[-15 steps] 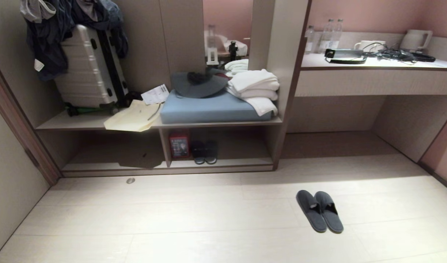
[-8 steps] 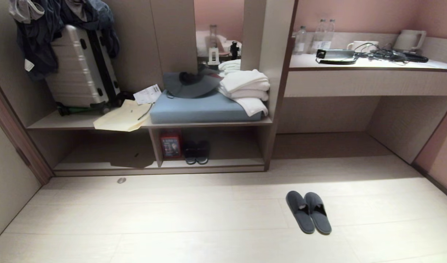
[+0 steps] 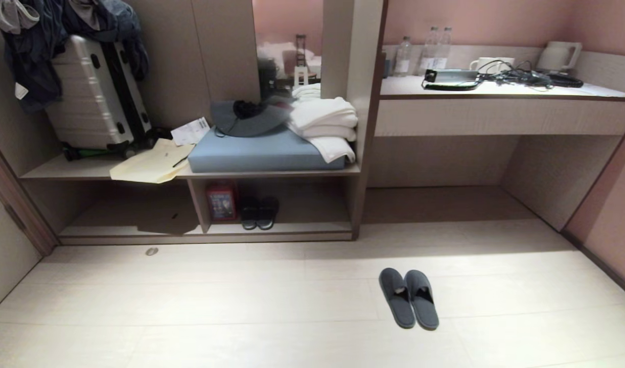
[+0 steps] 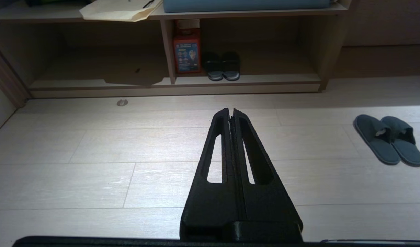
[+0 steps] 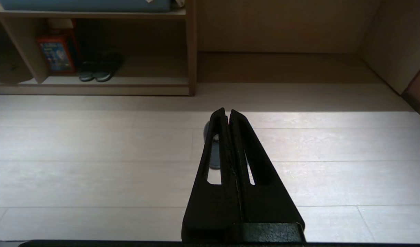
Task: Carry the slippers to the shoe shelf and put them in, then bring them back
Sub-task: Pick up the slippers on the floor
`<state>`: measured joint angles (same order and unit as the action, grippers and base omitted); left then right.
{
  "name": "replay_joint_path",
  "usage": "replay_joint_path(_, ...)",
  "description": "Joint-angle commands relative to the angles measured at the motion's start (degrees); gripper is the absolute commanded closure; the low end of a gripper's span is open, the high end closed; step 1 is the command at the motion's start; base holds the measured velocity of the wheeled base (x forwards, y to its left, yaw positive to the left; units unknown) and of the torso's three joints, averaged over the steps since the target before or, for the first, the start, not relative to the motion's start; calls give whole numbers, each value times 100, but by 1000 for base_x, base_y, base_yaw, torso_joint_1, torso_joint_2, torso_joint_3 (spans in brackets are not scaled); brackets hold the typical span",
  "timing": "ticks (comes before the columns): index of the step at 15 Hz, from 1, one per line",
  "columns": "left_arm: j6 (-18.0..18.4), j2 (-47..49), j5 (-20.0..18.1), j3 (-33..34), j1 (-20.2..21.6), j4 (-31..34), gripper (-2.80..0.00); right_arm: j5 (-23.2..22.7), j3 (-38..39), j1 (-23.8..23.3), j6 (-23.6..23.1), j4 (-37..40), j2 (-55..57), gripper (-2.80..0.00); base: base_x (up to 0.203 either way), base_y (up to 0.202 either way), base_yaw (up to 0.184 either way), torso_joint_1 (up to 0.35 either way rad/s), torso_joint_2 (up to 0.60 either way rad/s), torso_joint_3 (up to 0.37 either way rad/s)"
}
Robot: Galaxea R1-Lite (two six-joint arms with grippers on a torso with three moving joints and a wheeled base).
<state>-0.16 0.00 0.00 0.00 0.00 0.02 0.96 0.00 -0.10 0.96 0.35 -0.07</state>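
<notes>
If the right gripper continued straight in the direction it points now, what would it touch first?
Probably the slippers. The right gripper, shut and empty, points forward over the floor, and the pair lies mostly hidden behind its fingers. If it passes above them, the open space under the desk comes next; depth is unclear.

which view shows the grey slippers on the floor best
The head view: both slippers lie whole and unblocked on the floor. The left wrist view also shows the pair, off near its edge. In the right wrist view the shut right gripper hides most of them.

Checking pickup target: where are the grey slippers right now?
In the head view, the slippers lie side by side on the floor, right of centre, well out in front of the shoe shelf holding a black pair.
</notes>
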Motion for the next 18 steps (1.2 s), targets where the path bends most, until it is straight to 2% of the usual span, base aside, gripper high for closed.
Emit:
replay_joint_path(1,-2,9,0,0,0,-2,0,0,0,1,1,0,-1,0,0,-193,2,-1,6,7)
replay_joint_path(7,-19,0,0,0,8,-2,0,7,0,1,1,0,-1,0,0,-159,1,2,5,3)
replay_joint_path(18,-19,0,0,0,0,-2,0,0,0,1,1,0,-1,0,8,0,0,0,0,0)
